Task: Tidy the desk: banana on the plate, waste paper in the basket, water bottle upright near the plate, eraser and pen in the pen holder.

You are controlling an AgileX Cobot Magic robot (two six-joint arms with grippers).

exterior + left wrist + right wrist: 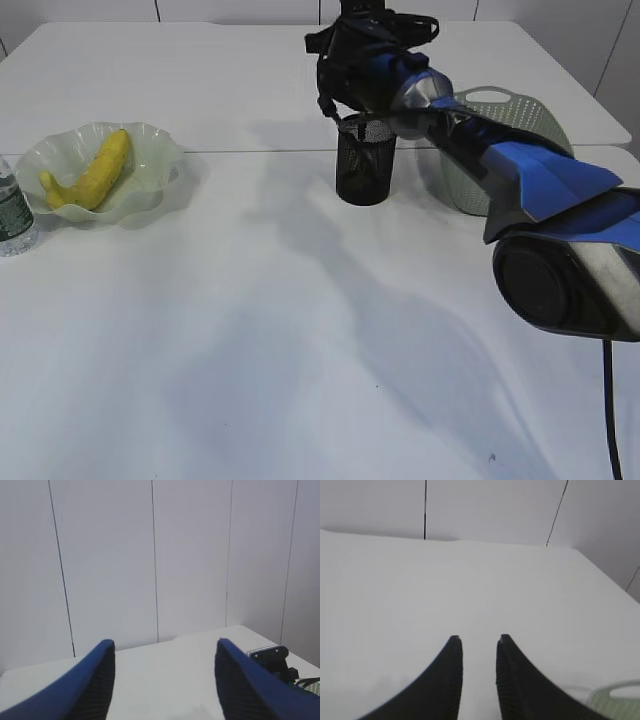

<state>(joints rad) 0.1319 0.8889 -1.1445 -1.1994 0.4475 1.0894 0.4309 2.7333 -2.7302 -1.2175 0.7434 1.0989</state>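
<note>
Pen holder [364, 160] under right pincer [478, 639], basket [497, 150] just beside

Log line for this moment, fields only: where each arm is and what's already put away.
right gripper: above pen holder, jaws slightly apart, nothing between | left gripper: open, empty | banana: on plate | water bottle: upright beside plate | basket: behind right arm
</note>
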